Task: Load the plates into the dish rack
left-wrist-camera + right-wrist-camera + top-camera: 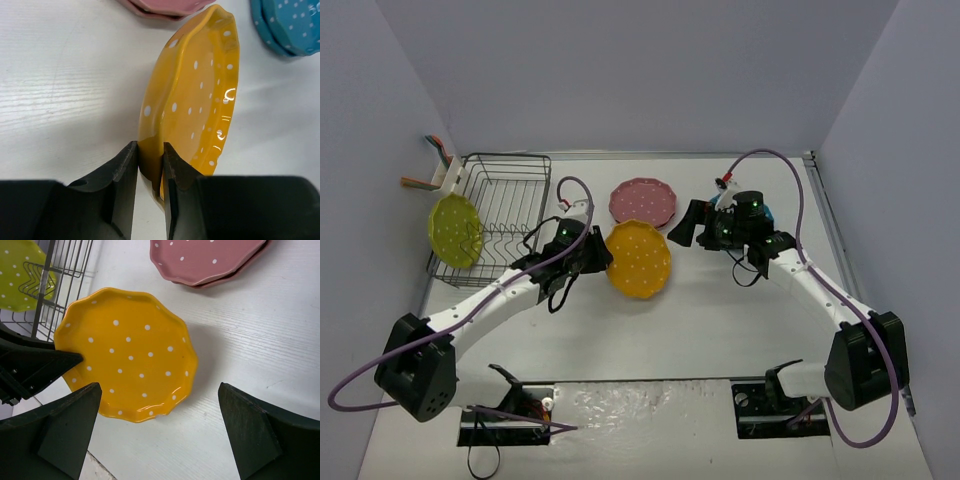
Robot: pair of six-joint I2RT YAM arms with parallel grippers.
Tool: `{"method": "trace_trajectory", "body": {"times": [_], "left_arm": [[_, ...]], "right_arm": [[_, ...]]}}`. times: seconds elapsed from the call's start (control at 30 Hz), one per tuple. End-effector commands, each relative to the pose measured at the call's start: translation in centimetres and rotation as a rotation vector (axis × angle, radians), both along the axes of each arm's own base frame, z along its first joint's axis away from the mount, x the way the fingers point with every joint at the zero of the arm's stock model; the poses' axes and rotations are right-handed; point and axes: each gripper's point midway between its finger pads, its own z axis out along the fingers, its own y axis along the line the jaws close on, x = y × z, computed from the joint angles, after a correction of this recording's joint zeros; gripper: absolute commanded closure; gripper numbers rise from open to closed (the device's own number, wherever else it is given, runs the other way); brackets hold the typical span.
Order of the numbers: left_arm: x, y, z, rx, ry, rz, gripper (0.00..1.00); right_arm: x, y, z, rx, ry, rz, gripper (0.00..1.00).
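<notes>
Top view: the left gripper point(598, 256) is clamped on the rim of the orange-yellow plate point(640, 260), which juts out to its right. The dish rack point(505, 205) sits just to its left, a lime plate point(455, 230) at the rack's far side. The right gripper point(682, 226) is spread wide, near the plate but apart from it.

Left wrist: nearly closed jaws pinch the scalloped edge. The plate's long axis runs straight ahead, and blue plates point(290, 22) lie ahead-right.

Right wrist: the plate faces the spread fingers, untouched, with pink plates point(205, 260) beyond it.
</notes>
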Motion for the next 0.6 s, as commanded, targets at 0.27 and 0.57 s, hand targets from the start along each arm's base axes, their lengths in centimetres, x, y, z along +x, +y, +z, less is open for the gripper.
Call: {"method": "trace_trajectory", "body": {"times": [0.27,0.57], "left_arm": [[2.0,5.1,17.3,0.159,-0.409,0.093,1.0],[1.8,14.3,23.2,0.504,-0.499,0.224,1.0]], "right_arm": [[-0.3,-2.0,9.2,0.027,-0.274,-0.077,0.0],[-1.4,-2.2,9.2,0.031,-0.288,-0.074,0.0]]}}
